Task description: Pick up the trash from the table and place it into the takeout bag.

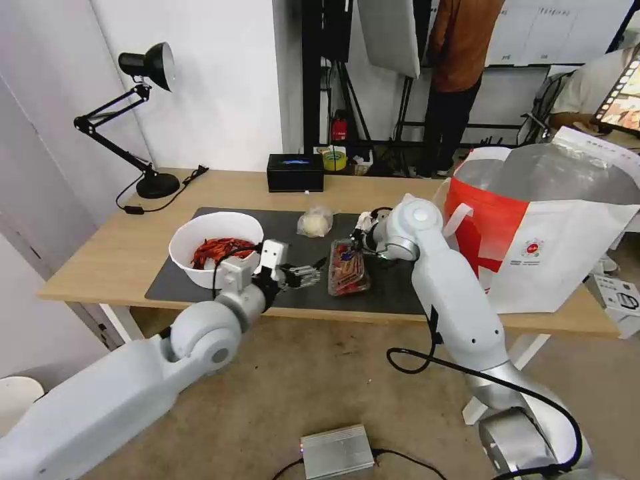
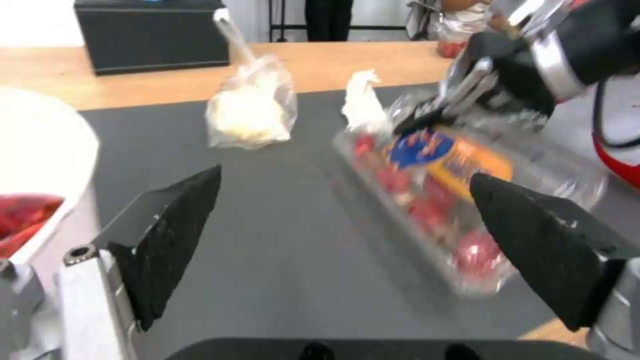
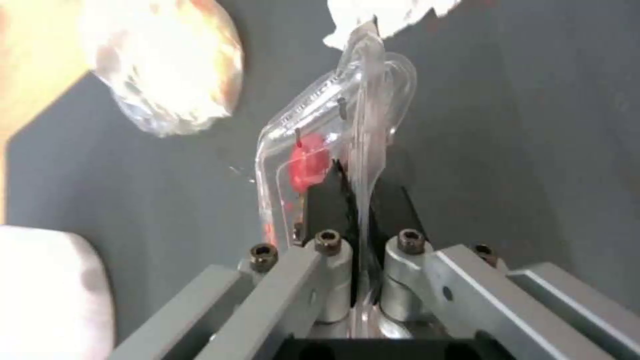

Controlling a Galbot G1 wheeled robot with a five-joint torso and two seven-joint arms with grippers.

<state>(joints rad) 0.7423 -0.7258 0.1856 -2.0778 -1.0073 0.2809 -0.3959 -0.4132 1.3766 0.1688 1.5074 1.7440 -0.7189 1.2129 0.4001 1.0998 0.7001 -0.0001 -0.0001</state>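
A long table point(image 1: 120, 247) of light wood stands against a white wall, and a dark grey mat point(image 1: 393, 287) covers its middle part. At the far edge there are a black desk lamp point(image 1: 143, 73) and a black tissue box point(image 1: 295, 172).

On the mat, toward the robot's left, stands a white bowl point(image 1: 213, 245) with red crayfish shells inside. Near the middle lies a clear plastic box point(image 1: 347, 268) with red bits in it. Behind it, closer to the tissue box, sits a small knotted bag point(image 1: 315, 221), and a crumpled white tissue point(image 2: 363, 102) lies just beside the far end of the plastic box.

The right gripper point(image 3: 357, 187) is at the far end of the plastic box. Its two black fingers are pressed together on the thin edge of the box, which passes between them. From the left wrist view that end of the box looks tilted upward, but I cannot tell if it is fully off the mat.

The left gripper point(image 1: 303, 273) hangs low over the mat between the bowl and the plastic box, with its fingers point(image 2: 170, 240) spread wide and nothing between them.

The takeout bag point(image 1: 553, 227) stands upright on the right end of the table, with its mouth open and the silver lining visible.
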